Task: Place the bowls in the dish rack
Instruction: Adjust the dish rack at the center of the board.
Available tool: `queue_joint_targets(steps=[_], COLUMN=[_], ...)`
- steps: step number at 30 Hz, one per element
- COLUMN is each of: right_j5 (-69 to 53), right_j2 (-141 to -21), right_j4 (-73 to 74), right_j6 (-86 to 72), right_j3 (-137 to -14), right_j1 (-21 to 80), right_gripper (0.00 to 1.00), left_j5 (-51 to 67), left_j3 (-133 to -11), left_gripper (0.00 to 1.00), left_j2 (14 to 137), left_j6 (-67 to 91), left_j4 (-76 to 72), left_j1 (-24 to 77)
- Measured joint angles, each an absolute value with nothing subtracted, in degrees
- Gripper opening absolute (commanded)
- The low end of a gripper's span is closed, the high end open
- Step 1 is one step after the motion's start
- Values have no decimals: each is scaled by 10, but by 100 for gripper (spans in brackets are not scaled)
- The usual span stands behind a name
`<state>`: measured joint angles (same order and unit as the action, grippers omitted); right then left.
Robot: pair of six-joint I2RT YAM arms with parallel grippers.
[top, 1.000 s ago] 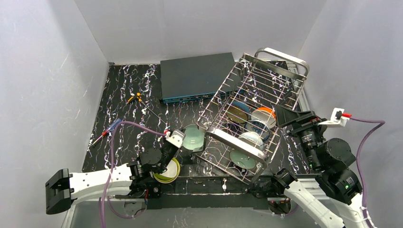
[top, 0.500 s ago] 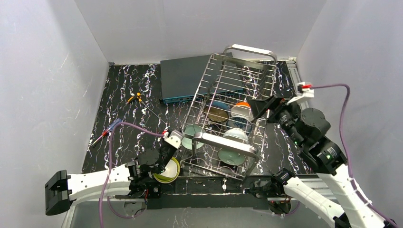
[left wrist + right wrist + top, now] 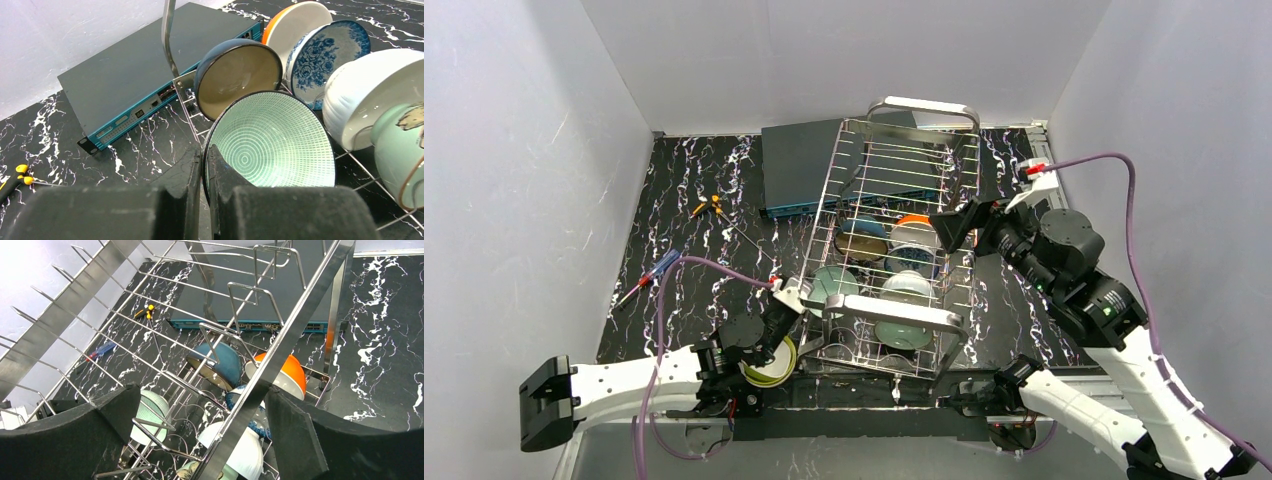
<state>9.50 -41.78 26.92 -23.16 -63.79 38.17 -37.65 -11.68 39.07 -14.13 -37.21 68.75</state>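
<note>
**A:** From above, what do we make of the left end effector (image 3: 801,300)?

**B:** We see it clenched on the rim of a pale green bowl (image 3: 832,284). The bowl stands on edge just ahead of it, inside the near left corner of the dish rack (image 3: 894,313). Behind it, under the arm, a lime-yellow bowl (image 3: 776,364) sits on the desk (image 3: 684,240).

**A:** And the right end effector (image 3: 956,227)?

**B:** Released, spread wide at the rack's right side rail. The other bowls stand in rows to its left, within the rack. The rack's far end overlaps a dark-teal box (image 3: 809,160) in this view.

**A:** The left wrist view?

**B:** We see both pads pressed onto the green bowl's rim, its ribbed inside facing us. Beyond the end effector stand a beige-lined bowl (image 3: 239,80), then an orange-backed bowl (image 3: 300,25) and a blue-patterned bowl (image 3: 330,52). A white bowl (image 3: 367,95) sits off to the right, and the box lies ahead to the left.

**A:** The right wrist view?

**B:** The end effector gapes, and the rack's flat steel rail runs up between the fingers (image 3: 320,440), close to the right one. We cannot tell whether it touches. Past the rail we look down on the bowls in the rack.
</note>
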Motion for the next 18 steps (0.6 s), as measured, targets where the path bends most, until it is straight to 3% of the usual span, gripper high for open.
queue_joint_targets(steps=[18], right_j5=[103], right_j2=[-406], right_j4=[302], right_j6=[-298], right_j3=[-702], right_j1=[391], right_gripper=[99], left_j5=[-375], left_j3=[-116], left_gripper=[0], left_j2=[401], left_j6=[-128], left_j4=[-372], left_j1=[688])
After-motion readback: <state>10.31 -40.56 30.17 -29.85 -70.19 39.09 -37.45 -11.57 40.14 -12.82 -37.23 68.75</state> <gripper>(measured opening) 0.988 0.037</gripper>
